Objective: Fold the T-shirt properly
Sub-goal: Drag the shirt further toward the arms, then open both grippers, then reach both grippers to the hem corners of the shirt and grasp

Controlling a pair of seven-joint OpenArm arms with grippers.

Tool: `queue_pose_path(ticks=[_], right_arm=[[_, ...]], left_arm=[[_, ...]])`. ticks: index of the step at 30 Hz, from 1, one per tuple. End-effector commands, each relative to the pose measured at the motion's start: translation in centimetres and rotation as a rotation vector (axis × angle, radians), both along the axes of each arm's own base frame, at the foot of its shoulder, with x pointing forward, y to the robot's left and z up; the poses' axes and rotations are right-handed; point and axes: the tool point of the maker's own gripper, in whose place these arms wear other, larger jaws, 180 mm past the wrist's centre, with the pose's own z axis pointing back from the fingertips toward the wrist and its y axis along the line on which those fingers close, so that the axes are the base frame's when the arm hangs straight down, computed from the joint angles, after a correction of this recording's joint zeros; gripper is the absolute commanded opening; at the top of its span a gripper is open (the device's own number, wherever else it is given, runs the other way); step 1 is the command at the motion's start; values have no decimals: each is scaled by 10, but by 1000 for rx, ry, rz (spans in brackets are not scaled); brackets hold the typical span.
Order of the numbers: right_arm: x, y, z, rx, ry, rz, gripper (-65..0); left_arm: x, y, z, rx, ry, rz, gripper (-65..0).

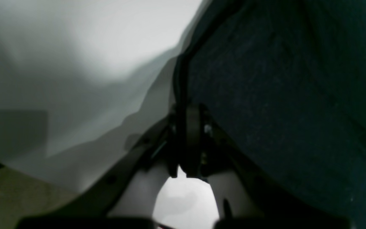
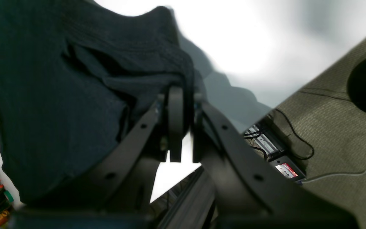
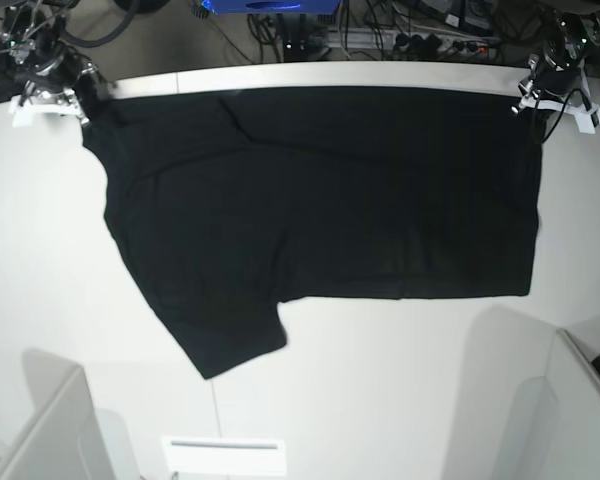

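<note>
A: Black cloth, plain side showing. T-shirt (image 3: 320, 200) hangs stretched sideways between the two arms, above the white table (image 3: 400, 400), top edge pulled near straight along the far side.

B: Shape?

A: Wide dark panel, lower edge roughly level on the base view's right. On the left one sleeve droops lowest, to a point. Some soft creases near the upper left. No print or label visible from here.

B: Left gripper?

A: Left gripper (image 1: 186, 140) is on the base view's right, at the shirt's top corner. Wrist view: jaws pinched nearly together on the fabric edge, cloth falling off to the right of the frame. Blurry, but the pads are closed on the hem.

B: Right one?

A: Right gripper (image 2: 181, 127), base view's left, at the other top corner. Jaws narrow, clamping a bunched fold of the shirt; fabric wrinkles up right at the pinch and drapes to the left in that view.

B: Anything else?

A: Grey carpet (image 2: 329, 127) and some cables (image 2: 297, 140) behind the table edge.
</note>
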Motion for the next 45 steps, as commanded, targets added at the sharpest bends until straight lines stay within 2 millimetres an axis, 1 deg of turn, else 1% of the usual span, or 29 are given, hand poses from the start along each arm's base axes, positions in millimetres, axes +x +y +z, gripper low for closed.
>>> queue_pose_path(ticks=[1,6,10,13,14,16,18,19,20,22,25,27,28,29,30,32,33,35,36,37,38,39,40,42,43,44,45], right_arm=[[5,-10,9,-41,-27,1,-650],[5,-11,9,-43,-25,2,-650],[4,-12,9,-42,-22,-2,-650],[1,-9,8,-23,-4,12,-650],[0,-9,8,-21,-1,10,-639],[-3,-15,9,-25,2,-10,-530],[-6,-20,12,-28,5,-23,-447],[-6,-23,16,-36,-2,-28,-423],[-6,-28,22,-53,-12,-32,-417],[-7,-33,35,-92,-32,-31,-416],[0,-42,60,-152,-85,-29,-414],[7,-45,68,-173,-111,-21,-414],[16,-48,73,-186,-135,-15,-414],[28,-51,81,-199,-164,-6,-414],[39,-52,84,-199,-182,4,-414],[68,-48,88,-198,-219,62,-414],[80,-45,90,-204,-227,96,-414],[109,-33,87,-213,-232,176,-414],[124,-28,87,-227,-233,207,-414],[135,-25,84,-241,-226,230,-414],[146,-21,83,-256,-223,251,-413],[160,-17,83,-271,-226,270,-413],[174,-13,86,-291,-240,299,-413],[200,2,90,-340,-272,390,-413],[214,11,94,-358,-294,432,-413],[225,18,94,-368,-303,462,-413],[236,24,96,-377,-310,483,-413]], left_arm=[[2,9,10,38,-20,0,-650],[-1,9,8,33,-13,4,-650],[-3,3,6,20,-17,15,-650],[-12,2,3,16,4,17,-504],[-13,2,3,17,6,16,-448],[-20,2,1,18,21,17,-360],[-22,2,4,25,22,10,-290],[-21,2,8,32,15,6,-263],[-24,7,14,51,11,12,-245],[-25,15,33,91,-29,43,-237],[-31,35,77,195,-107,116,-237],[-34,49,102,262,-149,152,-237],[-34,55,108,280,-161,167,-239],[-30,59,113,287,-184,183,-239],[-24,62,116,288,-210,194,-240],[-10,63,118,285,-246,201,-240],[-1,66,124,294,-271,194,-240],[17,64,131,294,-311,171,-242],[23,64,134,296,-323,161,-245],[27,65,137,301,-332,154,-263],[29,66,139,304,-337,151,-301],[30,69,135,295,-336,161,-357],[33,72,134,288,-344,175,-416],[39,83,132,286,-346,185,-558],[41,88,132,299,-336,177,-619],[44,93,134,315,-329,173,-650],[45,98,135,330,-323,173,-650]])
